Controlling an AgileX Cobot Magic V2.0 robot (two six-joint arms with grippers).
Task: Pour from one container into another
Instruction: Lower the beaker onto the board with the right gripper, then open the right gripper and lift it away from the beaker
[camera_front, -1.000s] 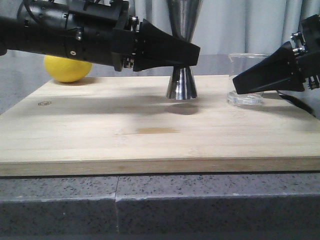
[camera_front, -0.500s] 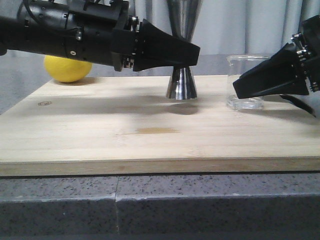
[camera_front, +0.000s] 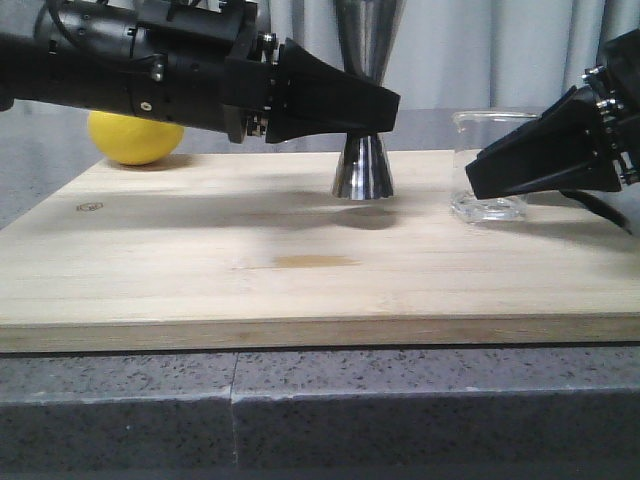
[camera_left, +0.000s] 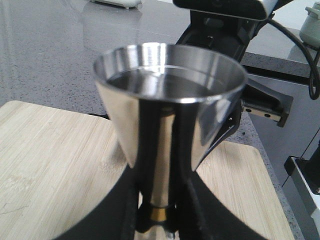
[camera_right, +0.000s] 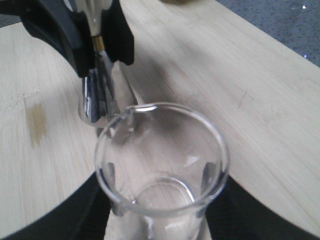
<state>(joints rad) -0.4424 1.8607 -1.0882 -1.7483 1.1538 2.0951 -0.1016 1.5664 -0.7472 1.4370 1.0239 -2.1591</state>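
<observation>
- Front view: the steel jigger (camera_front: 362, 165) is held upright just above the wooden board (camera_front: 300, 270), long axis vertical, wide mouth up and cut off by the top of the picture, near the board's far edge at about mid-width.
- Front view: the left gripper (camera_front: 385, 110) reaches in from the left, level with the jigger's narrow waist, which it hides.
- Front view: the glass beaker (camera_front: 489, 165) stands upright by the board's far right corner, axis vertical, mouth up; its base appears to rest on the board.
- Front view: the right gripper (camera_front: 478, 178) comes in from the right, its dark fingers across the beaker's lower half.
- Front view: a yellow lemon (camera_front: 135, 137) lies on the board at its far left corner, partly hidden by the left arm. A small brown stain (camera_front: 315, 262) marks the middle of the board.
- Left wrist view: the left gripper (camera_left: 159, 212) is clenched on the jigger (camera_left: 167, 100) at the gold band (camera_left: 159, 214), a finger on each side. The open upper cup faces the camera; the right arm's black hardware (camera_left: 235, 55) stands just behind it.
- Right wrist view: the beaker (camera_right: 162, 160) sits between the right gripper's (camera_right: 160, 215) dark fingers, which press both walls, so it is grasped. The spout (camera_right: 134, 109) on the rim points toward the jigger (camera_right: 97, 85), which is held near but apart.
</observation>
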